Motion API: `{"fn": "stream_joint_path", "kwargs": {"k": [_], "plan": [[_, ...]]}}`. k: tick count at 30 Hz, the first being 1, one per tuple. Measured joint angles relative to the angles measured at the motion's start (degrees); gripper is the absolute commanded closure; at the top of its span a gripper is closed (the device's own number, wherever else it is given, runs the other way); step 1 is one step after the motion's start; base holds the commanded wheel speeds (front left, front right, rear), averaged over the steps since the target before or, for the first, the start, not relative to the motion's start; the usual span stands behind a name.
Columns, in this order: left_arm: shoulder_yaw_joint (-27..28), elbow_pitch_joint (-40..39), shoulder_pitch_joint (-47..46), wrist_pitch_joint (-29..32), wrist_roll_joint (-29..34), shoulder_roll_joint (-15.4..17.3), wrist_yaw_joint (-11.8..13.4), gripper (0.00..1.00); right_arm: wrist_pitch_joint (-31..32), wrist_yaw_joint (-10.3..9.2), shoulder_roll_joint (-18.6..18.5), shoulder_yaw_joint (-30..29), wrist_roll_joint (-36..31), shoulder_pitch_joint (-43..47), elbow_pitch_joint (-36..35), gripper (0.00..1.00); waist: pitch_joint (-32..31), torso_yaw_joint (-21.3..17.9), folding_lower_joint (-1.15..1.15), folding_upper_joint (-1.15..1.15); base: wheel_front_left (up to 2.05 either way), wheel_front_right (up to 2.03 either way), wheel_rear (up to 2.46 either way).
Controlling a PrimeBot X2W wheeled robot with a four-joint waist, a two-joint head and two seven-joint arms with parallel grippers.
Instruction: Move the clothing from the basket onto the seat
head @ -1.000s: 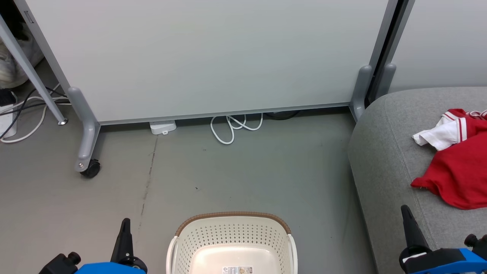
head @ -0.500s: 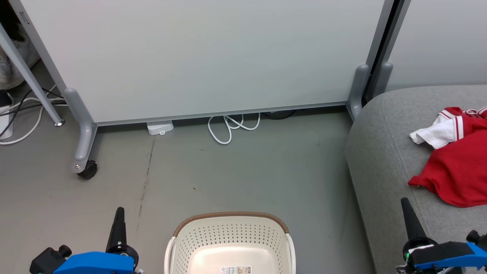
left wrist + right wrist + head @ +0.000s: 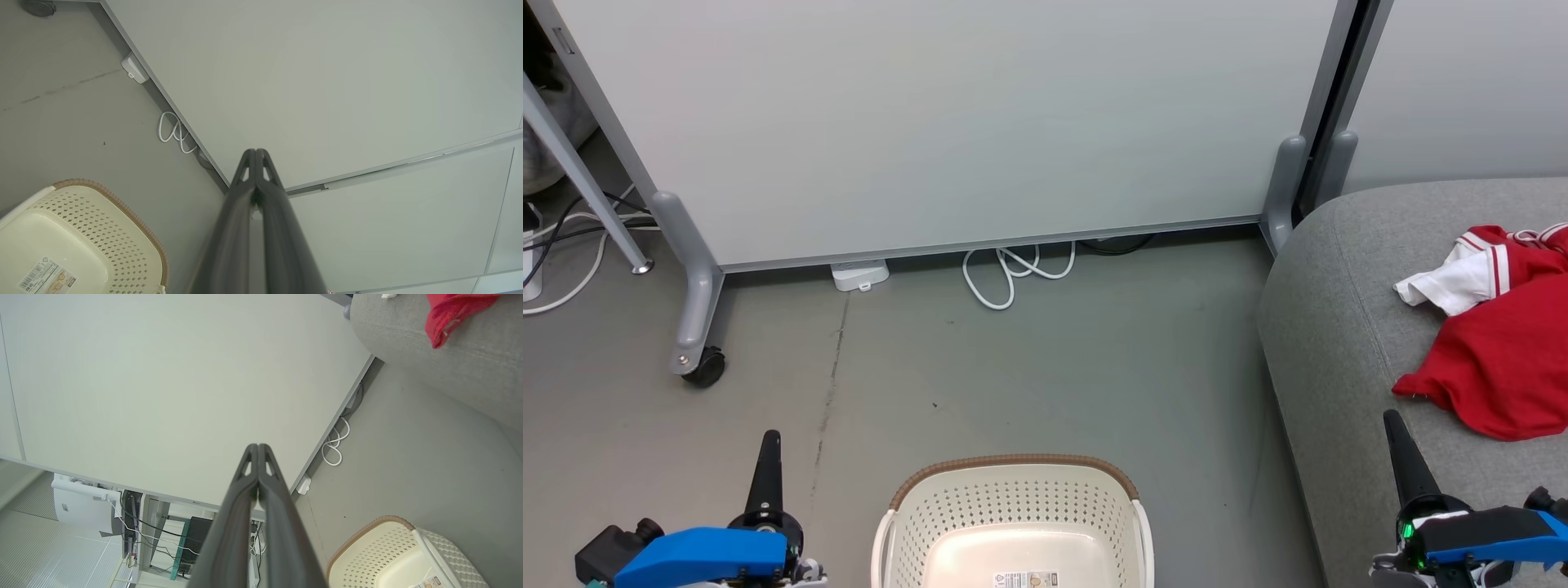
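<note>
Clothing on the seat already: red heap with a white striped panel, sprawled toward the right of the head view, well apart from the basket. Basket on the grey floor between the two arms, just left of the seat's rounded edge; bare cream bottom with a printed label, no fabric in the visible part, though cut off at the near side in the head view. Left tool low at the left of the basket, fingers pressed together into one dark spike, pinching nothing; same from the left wrist, tips meeting against the white partition panel. Right tool likewise closed up and empty, seen against the front of the seat, near the red hem but not touching. Looks like the closing step: transfer seemingly done, both arms clear of basket and heap. Cannot tell whether one garment or two in the heap. Next, probably only a check of the basket's hidden near part; if anything red turns up there, needs the fingers spread first, then a reach down inside past the brown rim, clear of the perforated wall. Otherwise, nothing beyond parking the arms.
</note>
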Motion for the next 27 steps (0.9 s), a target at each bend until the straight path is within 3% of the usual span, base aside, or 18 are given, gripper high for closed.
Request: {"fn": "stream_joint_path", "kwargs": {"k": [27], "plan": [[2.3,-1.3,-2.5,3.4,-12.3,-0.1,0.0,1.0,2.4,0.0,-0.2,0.0,13.0,-2.2,-0.1,1.0,0.1,-1.1,0.0,0.0,0.0,0.0,0.0]]}}
